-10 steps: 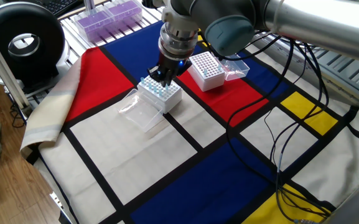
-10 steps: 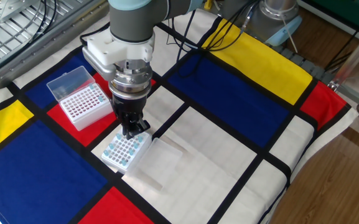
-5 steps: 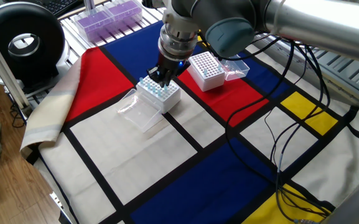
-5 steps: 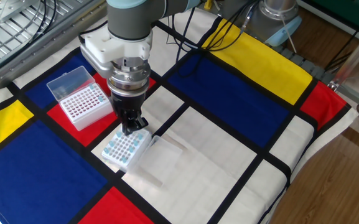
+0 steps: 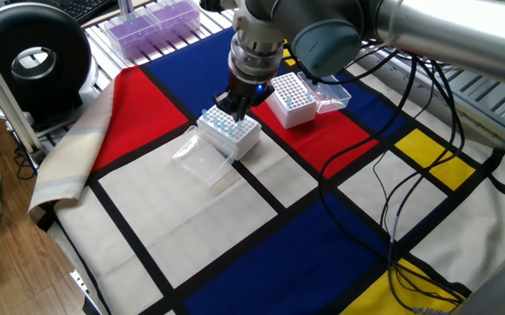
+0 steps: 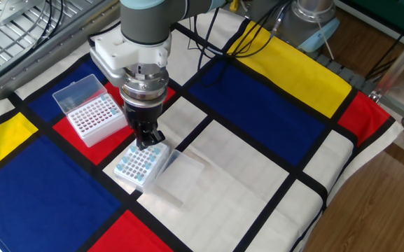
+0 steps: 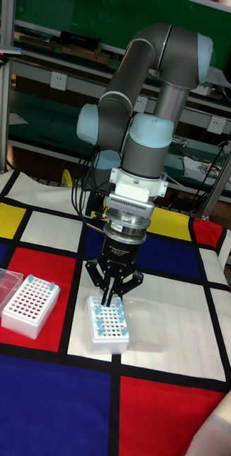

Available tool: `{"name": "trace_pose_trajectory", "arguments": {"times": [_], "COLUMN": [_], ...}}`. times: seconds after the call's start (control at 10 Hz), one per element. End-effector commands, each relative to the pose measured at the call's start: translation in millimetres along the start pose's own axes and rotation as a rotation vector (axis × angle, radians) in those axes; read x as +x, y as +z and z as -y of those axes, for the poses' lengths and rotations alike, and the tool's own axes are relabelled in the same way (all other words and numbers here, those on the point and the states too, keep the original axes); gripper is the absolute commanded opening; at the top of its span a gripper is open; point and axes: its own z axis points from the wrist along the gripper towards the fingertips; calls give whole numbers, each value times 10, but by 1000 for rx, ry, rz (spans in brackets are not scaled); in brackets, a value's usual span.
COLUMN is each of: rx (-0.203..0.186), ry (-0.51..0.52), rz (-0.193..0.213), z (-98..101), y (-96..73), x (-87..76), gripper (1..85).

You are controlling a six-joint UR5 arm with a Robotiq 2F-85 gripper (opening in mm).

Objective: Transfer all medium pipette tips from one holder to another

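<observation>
Checkered cloth (image 6: 258,105) holds my rack (image 7: 107,329) of blue-topped tips (image 6: 137,166); beside it, another rack (image 7: 31,306) nearly empty. Gripper (image 7: 113,301) pinched nearly closed over tips.

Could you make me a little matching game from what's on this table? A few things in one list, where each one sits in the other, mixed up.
Things:
1. rack with blue-topped tips
2. rack with red holes
3. purple-filled boxes
4. pincer

Places:
A. on the metal bench beyond the cloth's edge
B. on a red patch of the cloth
C. directly over the rack with blue-topped tips
D. on a white patch, clear lid open beside it

Pairs: 1-D, 2-B, 3-A, 4-C
</observation>
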Motion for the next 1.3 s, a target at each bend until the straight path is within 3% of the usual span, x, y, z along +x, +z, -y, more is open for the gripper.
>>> {"name": "trace_pose_trajectory", "arguments": {"times": [0.0, 0.4, 1.2], "rx": [13, 59, 82], "ry": [15, 12, -2], "rz": [-5, -32, -105], "z": [47, 164, 233], "y": [-93, -248, -655], "x": [-37, -126, -360], "gripper": [10, 10, 10]}}
